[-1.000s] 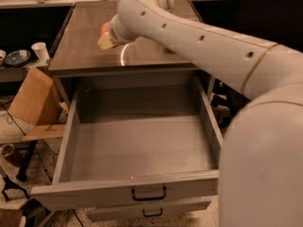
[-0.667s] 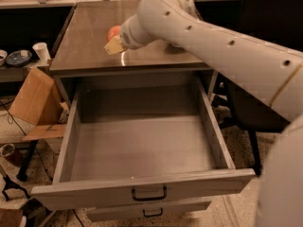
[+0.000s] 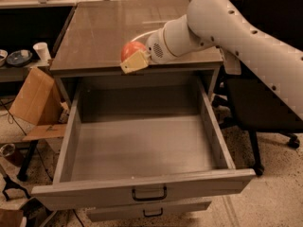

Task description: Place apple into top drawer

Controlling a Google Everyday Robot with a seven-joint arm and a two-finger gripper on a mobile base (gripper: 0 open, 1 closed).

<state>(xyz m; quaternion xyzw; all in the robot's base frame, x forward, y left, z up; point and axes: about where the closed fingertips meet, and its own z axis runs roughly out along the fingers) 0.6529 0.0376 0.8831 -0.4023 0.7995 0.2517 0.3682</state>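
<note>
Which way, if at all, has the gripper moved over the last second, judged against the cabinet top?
Yes. The gripper, holding the apple, has come forward across the cabinet top to its front edge, beside the open top drawer.

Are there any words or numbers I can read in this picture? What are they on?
None can be read.
The wide grey top drawer and lower grey drawer: plain fronts, no labels.
The brown cardboard box and white paper cup: no readable print.
The gripper, shut on the small round red-orange apple at the front edge of the tabletop, above the open drawer: no markings.
</note>
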